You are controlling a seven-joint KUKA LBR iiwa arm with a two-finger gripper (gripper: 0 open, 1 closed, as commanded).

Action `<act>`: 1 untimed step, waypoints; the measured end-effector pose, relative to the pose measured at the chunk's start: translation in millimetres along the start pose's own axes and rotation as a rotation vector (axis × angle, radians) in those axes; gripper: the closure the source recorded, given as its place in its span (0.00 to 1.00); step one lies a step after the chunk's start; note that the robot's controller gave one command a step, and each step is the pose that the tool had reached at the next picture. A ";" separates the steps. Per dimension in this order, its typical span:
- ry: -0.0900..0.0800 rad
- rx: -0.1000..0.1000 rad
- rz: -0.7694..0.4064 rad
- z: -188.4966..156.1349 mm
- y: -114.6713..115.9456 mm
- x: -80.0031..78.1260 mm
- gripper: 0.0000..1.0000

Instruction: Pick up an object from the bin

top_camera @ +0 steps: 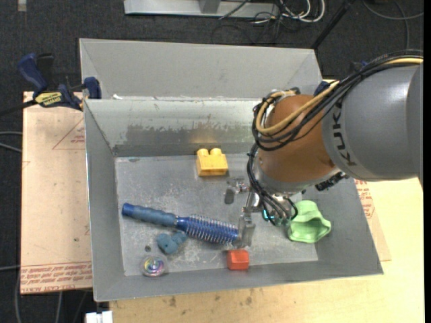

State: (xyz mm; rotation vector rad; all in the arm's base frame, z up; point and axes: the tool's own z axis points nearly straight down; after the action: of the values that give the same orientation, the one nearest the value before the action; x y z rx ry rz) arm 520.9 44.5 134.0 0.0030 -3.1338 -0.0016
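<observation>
- From my remote station I see the end effector [246,224] hanging under the arm's orange wrist cover, low inside the grey metal bin [101,180], over the right half of its floor.
- I cannot tell from this angle whether the end effector is released or clenched.
- The thing nearest to it is the blue plastic hairbrush [195,226], lying flat on the bin floor. Its ribbed, bristled head ends right at the end effector's tip, and its smooth handle runs away to the left. I cannot tell whether the 2 are touching.
- A small red block [238,259] sits just in front of the end effector, toward the bin's front wall and just beside the end of the brush head.
- To the right of the end effector lies a crumpled light green piece of soft-looking material [308,222], close under the wrist's cables.
- Behind the end effector and a little to its left stands a yellow toy brick with 2 studs [211,161], near the back wall and well apart from the brush.
- Further left of the end effector, a small dull blue lump [170,242] lies against the front side of the brush, about where handle meets head.
- Beyond that, farthest left, a round silvery disc [153,267] rests near the front wall.
</observation>
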 end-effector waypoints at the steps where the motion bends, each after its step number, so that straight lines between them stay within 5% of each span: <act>1: 0.001 0.000 -0.093 65.5 4.0 14.2 0.00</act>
State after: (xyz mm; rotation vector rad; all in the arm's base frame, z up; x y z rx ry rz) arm 506.3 48.6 68.6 0.1493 -3.1294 -0.0016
